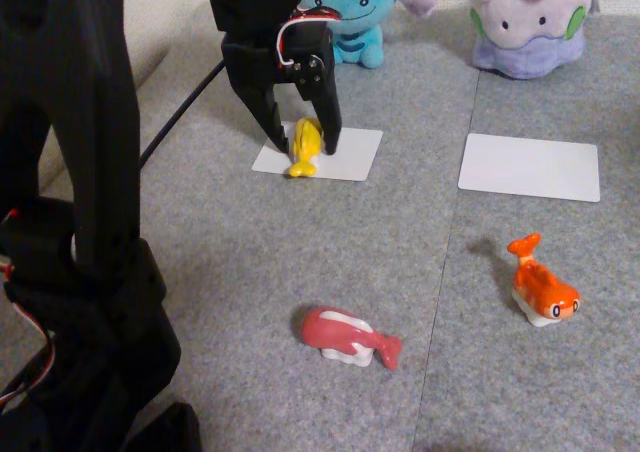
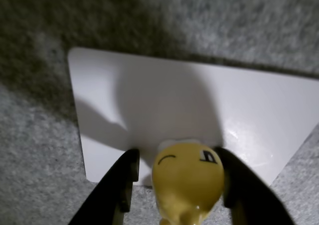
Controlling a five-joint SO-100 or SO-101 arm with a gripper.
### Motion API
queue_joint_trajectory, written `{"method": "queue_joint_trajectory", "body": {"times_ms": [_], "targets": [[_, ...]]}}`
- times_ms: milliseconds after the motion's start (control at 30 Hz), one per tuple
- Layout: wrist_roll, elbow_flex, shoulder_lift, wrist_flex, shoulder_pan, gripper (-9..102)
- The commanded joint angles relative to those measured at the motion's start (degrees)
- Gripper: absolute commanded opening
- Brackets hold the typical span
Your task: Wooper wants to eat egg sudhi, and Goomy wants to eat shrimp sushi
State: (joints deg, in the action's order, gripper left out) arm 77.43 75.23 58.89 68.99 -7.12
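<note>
- Egg sudhi rests between the gripper jaws on the white card before Wooper.
- Next, I'd judge: release, then fetch shrimp sushi, near right.

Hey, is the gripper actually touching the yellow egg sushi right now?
Cannot tell. In the wrist view the egg sushi sits between the gripper's fingers, the right one seemingly against it, a thin dark gap on the left. The fixed view doesn't settle it.

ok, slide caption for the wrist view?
Tool opening around the glossy yellow fish-shaped toy piece on the white card's edge.
</note>
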Motion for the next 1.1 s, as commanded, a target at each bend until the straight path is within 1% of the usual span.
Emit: {"method": "queue_joint_trajectory", "body": {"times_ms": [0, 167, 267, 467, 600, 700, 800, 933, 1067], "targets": [[0.2, -1.3, 0.6, -0.7, -0.7, 23], [0.7, -1.3, 7.6, -0.7, -0.7, 25], [1.2, -1.3, 14.8, 1.1, -0.7, 25], [-0.5, -1.3, 27.9, 9.1, -0.8, 25], [-3.8, -1.3, 36.0, 17.0, -2.0, 25], [-9.7, -0.6, 40.5, 22.2, -6.9, 25], [-18.3, -0.4, 41.6, 27.2, -16.4, 25], [-37.1, -0.4, 39.5, 28.1, -28.4, 25], [-52.6, -0.4, 35.2, 27.9, -38.0, 25]]}}
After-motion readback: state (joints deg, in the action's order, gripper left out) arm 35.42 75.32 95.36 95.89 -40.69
